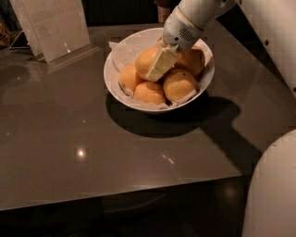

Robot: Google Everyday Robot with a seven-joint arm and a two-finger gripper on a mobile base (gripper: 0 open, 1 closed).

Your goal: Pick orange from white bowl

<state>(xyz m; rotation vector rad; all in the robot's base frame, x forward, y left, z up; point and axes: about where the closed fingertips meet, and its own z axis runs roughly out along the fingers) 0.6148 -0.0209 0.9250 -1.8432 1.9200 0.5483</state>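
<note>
The white bowl stands at the back middle of the dark grey table, lined with white paper and holding several oranges. The orange sits highest in the pile, at the bowl's middle. Smaller oranges lie around it at the left, the front, the front right and the back right. My gripper reaches down into the bowl from the upper right, and its pale tip lies against the right side of the top orange. Its far side is hidden behind the fruit.
A clear sign holder with a paper sheet stands at the table's back left. My white arm crosses the top right above the bowl. My white body fills the lower right corner beside the table's front edge.
</note>
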